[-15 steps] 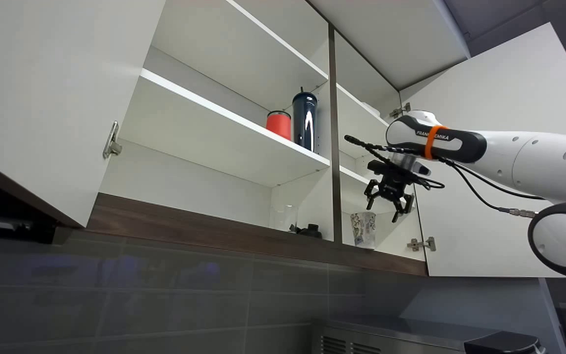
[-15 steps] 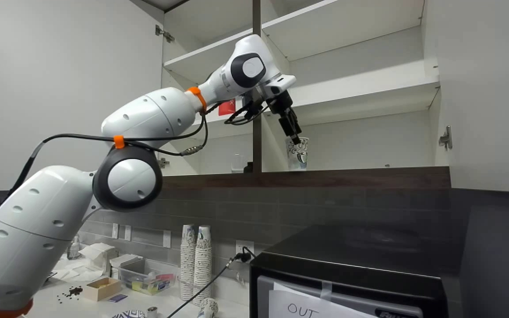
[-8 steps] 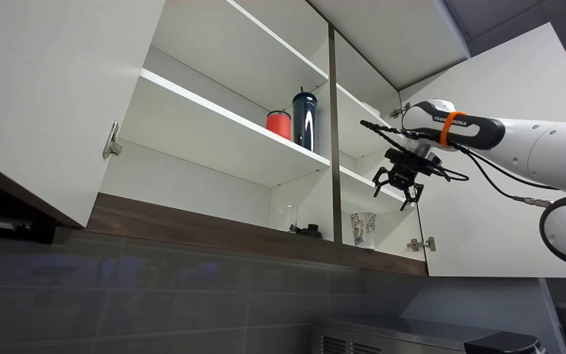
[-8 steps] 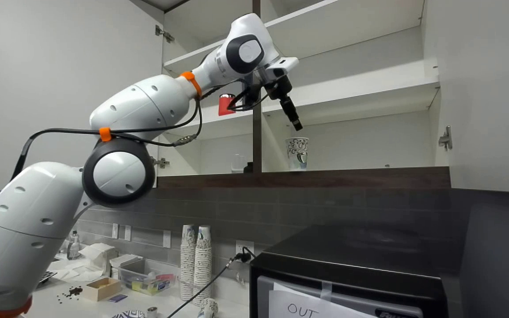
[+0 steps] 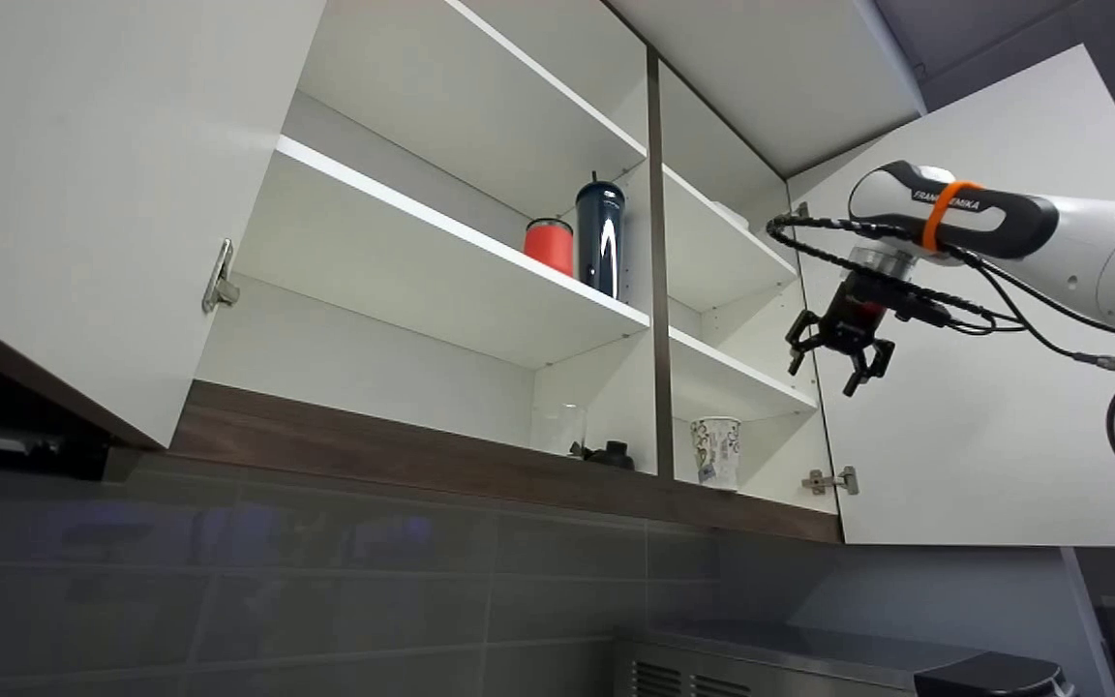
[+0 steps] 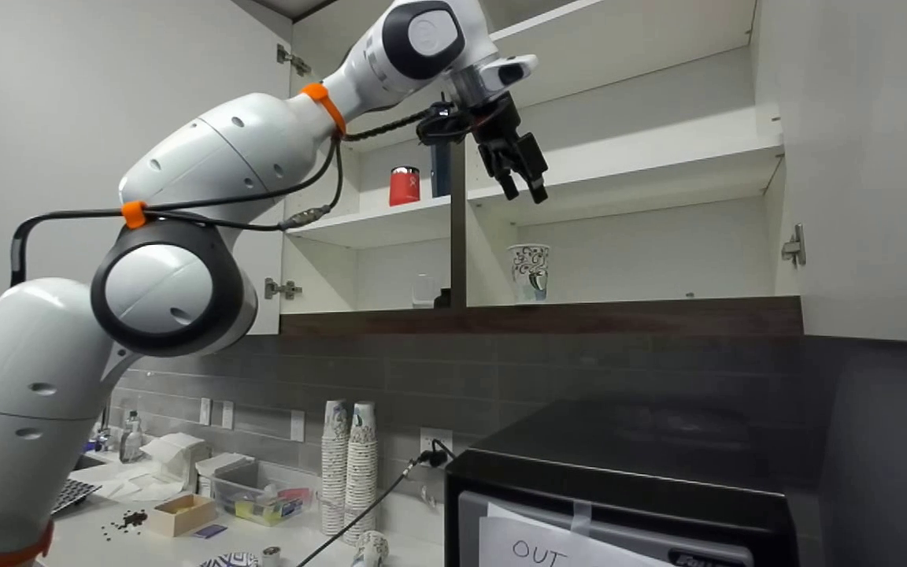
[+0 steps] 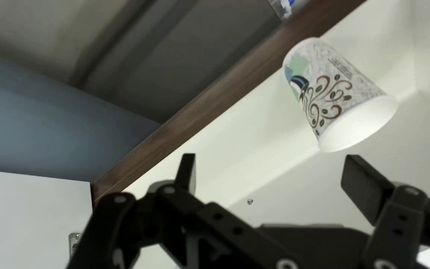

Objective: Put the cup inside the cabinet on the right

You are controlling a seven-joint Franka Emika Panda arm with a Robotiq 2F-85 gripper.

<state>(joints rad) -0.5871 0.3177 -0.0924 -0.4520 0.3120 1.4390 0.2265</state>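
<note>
The gripper [image 5: 823,378] hangs spread and empty, above and outward of the cup [image 6: 530,273], which stands upright on the bottom of the cabinet [image 6: 646,256], near its front; with that gap, I'd guess only backing off remains.

A kitchen: a wood-trimmed white wall cabinet [image 6: 642,244] faces the black hand [image 6: 524,193]; below the hand are rectangular grey tiles [image 6: 564,366], a boxy black appliance [image 6: 619,465], stacked white paper cups [image 6: 361,472].

One patterned cup [image 6: 530,272] is counted mid-frame | one red cup [image 6: 404,187] | one blue bottle [image 5: 600,239] | two cup stacks [image 6: 362,476], lower centre
</note>
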